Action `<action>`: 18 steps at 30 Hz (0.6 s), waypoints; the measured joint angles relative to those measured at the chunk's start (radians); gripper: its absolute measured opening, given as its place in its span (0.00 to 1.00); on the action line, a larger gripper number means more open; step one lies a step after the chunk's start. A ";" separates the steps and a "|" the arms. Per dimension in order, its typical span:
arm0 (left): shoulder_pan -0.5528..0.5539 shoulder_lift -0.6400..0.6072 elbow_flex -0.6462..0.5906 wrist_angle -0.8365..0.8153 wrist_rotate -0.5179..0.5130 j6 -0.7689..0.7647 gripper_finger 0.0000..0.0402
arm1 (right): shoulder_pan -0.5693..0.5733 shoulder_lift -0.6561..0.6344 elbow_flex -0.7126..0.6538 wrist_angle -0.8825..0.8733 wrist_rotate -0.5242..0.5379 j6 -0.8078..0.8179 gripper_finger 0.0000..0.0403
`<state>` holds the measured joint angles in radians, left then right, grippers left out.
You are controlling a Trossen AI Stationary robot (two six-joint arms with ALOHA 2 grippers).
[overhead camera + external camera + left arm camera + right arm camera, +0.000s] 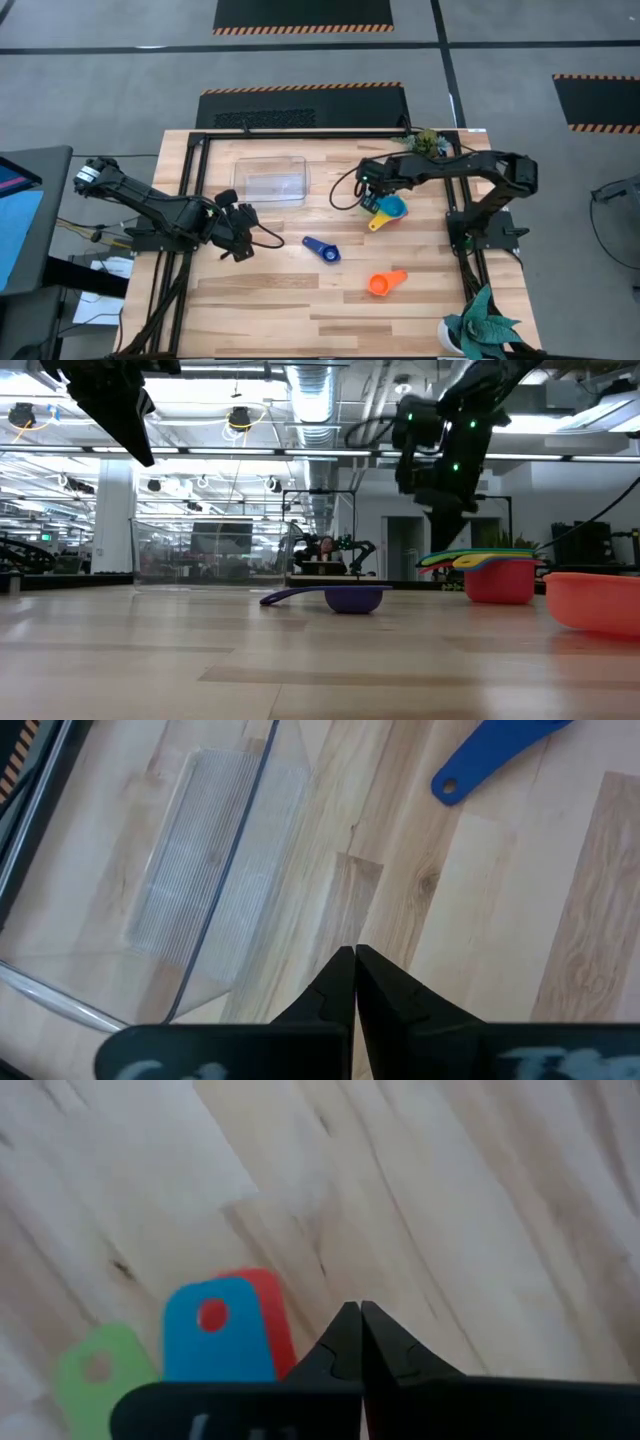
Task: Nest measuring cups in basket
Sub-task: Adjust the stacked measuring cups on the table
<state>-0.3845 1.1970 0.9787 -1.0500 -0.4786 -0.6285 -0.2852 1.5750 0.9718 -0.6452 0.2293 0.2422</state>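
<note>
A nested stack of measuring cups (392,207) stands on the table's right half. Its outer cup is red (498,582), and its handles fan out green, blue and red (215,1332), with a yellow handle (378,222) too. A dark blue cup (322,249) and an orange cup (387,283) sit apart, nearer the front. The clear basket (272,180) rests toward the far edge, left of the stack. My right gripper (356,1309) is shut and hovers just above the stack's handles. My left gripper (354,954) is shut, raised near the basket's near left corner.
A potted plant (428,143) stands at the far right edge of the table, and another plant (482,322) at the near right corner. Bare wood lies between the basket and the dark blue cup.
</note>
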 joint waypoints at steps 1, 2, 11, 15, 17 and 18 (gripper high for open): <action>0.000 0.000 0.000 0.002 0.000 0.000 0.00 | 0.001 0.011 0.000 -0.001 -0.009 0.000 0.02; 0.000 0.000 0.000 0.003 0.000 0.000 0.00 | 0.002 0.020 0.000 0.003 -0.038 -0.005 0.01; 0.000 0.000 0.000 0.003 0.000 0.019 0.00 | 0.074 -0.038 0.000 0.008 -0.387 -0.090 0.02; 0.000 0.000 0.000 0.003 0.000 0.021 0.00 | 0.104 -0.127 0.000 0.002 -0.322 -0.013 0.01; 0.000 0.000 0.000 0.003 0.000 0.012 0.00 | 0.134 -0.186 0.001 -0.057 -0.283 0.059 0.02; 0.000 0.000 0.000 0.004 0.000 -0.001 0.00 | 0.157 -0.215 0.002 -0.105 -0.255 0.093 0.02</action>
<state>-0.3846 1.1971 0.9787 -1.0463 -0.4782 -0.6294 -0.1283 1.3596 0.9733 -0.7500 -0.0261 0.3353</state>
